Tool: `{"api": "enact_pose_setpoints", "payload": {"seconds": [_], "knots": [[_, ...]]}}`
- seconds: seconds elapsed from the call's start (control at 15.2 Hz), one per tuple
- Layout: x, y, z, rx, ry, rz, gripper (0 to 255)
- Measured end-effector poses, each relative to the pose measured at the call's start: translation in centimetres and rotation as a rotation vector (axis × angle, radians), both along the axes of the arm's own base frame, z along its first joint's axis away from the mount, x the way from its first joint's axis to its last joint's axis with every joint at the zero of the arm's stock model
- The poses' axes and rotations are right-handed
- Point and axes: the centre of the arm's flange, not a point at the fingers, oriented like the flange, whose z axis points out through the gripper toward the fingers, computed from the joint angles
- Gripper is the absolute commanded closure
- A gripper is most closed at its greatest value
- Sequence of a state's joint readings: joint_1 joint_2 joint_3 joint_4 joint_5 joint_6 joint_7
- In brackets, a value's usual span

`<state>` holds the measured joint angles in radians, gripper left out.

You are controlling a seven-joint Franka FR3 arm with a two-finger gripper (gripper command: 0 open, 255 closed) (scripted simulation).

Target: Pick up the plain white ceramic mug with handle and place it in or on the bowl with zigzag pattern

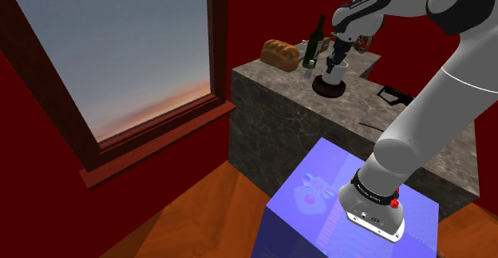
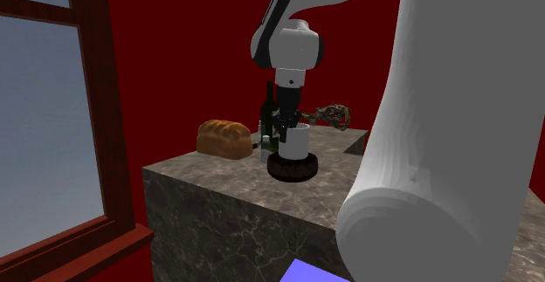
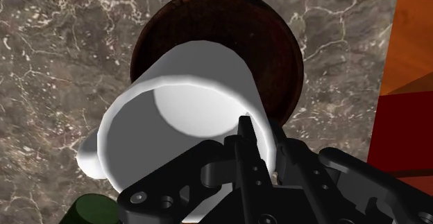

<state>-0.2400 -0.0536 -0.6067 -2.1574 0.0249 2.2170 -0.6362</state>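
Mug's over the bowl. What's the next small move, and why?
Probably open the fingers and let go. The gripper clasps the wall of the white mug, one finger inside the rim. The mug stands upright, centred over the dark bowl, with its base apparently down at the bowl's rim in the second exterior view. Any gap looks slight.

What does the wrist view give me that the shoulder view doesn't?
Wrist view adds: the white mug's hollow inside, with the tool clasping its rim wall, one finger inside. Shoulder view adds: a bread loaf, the window and the blue stand. Both: mug over the dark bowl on the marbled counter.
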Motion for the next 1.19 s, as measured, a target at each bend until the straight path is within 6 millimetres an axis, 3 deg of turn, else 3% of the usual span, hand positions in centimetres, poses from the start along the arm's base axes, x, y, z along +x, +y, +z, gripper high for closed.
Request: {"api": "enact_pose_setpoints", "payload": {"seconds": [0.07, 0.46, 0.79, 1.19], "knots": [[0.0, 0.0, 0.0, 0.000, 0.000, 0.000, 0], [0.0, 0.0, 0.0, 0.000, 0.000, 0.000, 0], [-0.6, 0.3, 4.5, -0.001, -0.002, 0.000, 0], [-0.5, 0.2, 5.0, 0.000, 0.000, 0.000, 0]]}}
